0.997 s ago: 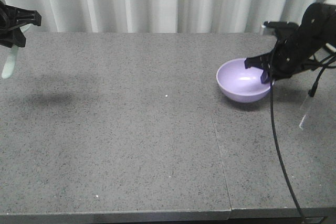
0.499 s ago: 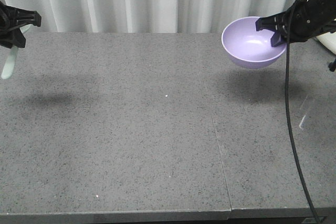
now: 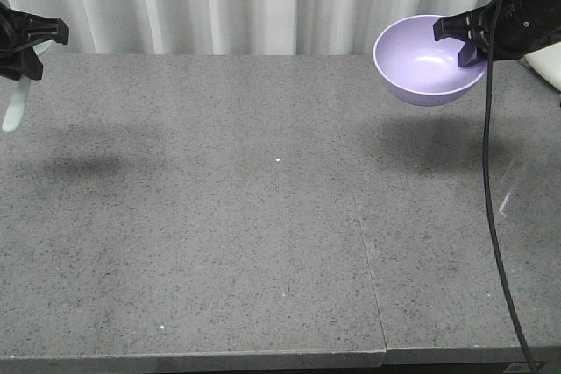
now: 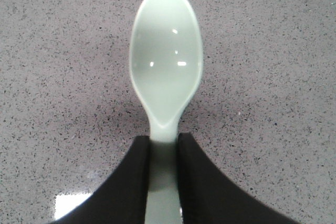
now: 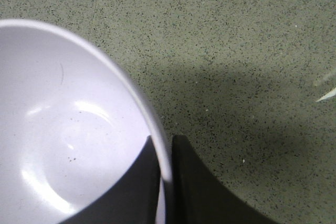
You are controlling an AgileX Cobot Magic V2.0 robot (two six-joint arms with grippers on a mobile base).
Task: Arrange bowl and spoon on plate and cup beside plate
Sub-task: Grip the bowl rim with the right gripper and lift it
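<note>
The lavender bowl (image 3: 428, 60) hangs in the air over the table's far right, tilted toward the camera. My right gripper (image 3: 465, 44) is shut on its right rim, one finger inside and one outside; the wrist view shows the bowl (image 5: 63, 129) with my right gripper (image 5: 165, 142) pinching the rim. At the far left, my left gripper (image 3: 24, 59) holds the pale mint spoon (image 3: 15, 107) above the table with its handle pointing down. In the left wrist view the spoon (image 4: 166, 61) sticks out from my left gripper (image 4: 164, 142), shut on the handle. Plate and cup are out of view.
The grey speckled table (image 3: 263, 216) has a seam (image 3: 368, 251) running front to back right of centre. White curtains hang behind. A white object (image 3: 545, 63) shows at the far right edge, and a pale strip (image 3: 511, 188) lies on the right side of the table.
My right gripper lifted the bowl off the table and carried it up and slightly right. The left gripper with the spoon stayed still.
</note>
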